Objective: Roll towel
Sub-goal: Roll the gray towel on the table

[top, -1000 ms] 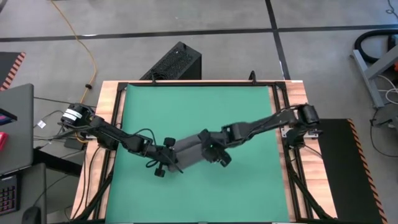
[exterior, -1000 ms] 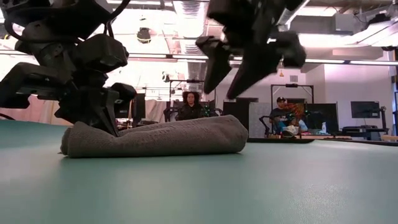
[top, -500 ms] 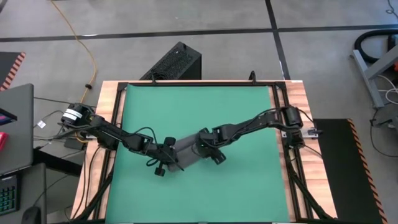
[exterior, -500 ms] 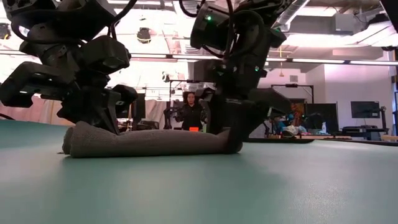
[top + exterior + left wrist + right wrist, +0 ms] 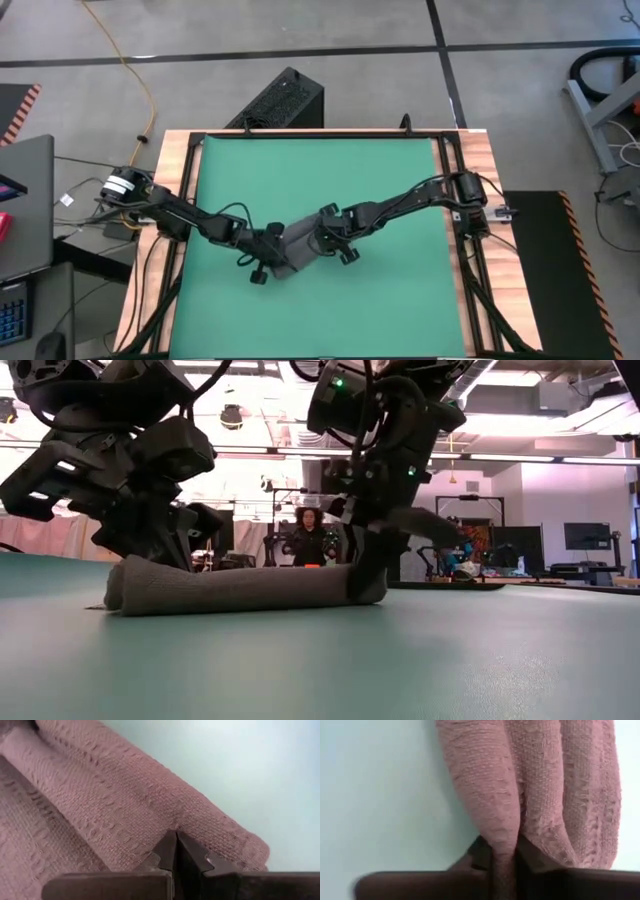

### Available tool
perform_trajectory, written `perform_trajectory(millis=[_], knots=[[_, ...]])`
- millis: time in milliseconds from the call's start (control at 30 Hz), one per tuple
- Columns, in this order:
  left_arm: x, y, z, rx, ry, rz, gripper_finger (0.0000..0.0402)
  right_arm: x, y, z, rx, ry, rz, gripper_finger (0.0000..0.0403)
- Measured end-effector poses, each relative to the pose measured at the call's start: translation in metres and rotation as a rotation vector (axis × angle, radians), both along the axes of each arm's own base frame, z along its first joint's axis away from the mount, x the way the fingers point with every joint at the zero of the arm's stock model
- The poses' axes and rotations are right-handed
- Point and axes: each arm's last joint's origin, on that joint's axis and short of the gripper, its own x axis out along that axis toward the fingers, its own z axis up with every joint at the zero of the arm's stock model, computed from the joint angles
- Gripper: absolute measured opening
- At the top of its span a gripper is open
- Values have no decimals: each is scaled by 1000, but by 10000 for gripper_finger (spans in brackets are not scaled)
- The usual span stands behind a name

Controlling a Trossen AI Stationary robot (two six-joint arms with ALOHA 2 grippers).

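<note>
Towel (image 5: 296,251) lies rolled near the middle of your green mat (image 5: 400,190), long axis running left-near to right-far. Your left gripper (image 5: 268,252) presses on its left end, fingers together; your right gripper (image 5: 330,236) pinches a fold at the right end.

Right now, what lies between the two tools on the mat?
Only the towel: in the low view its grey roll spans from the left tool, shut at one end, to the right tool, pinching the other.

Green mat (image 5: 400,190), apparently rolled towel (image 5: 297,247)
</note>
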Motion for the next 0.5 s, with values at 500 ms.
perform_trajectory(millis=[500], knots=[[4, -8, 7, -308, 9, -32, 0, -8, -9, 38, 478, 178, 8, 42]])
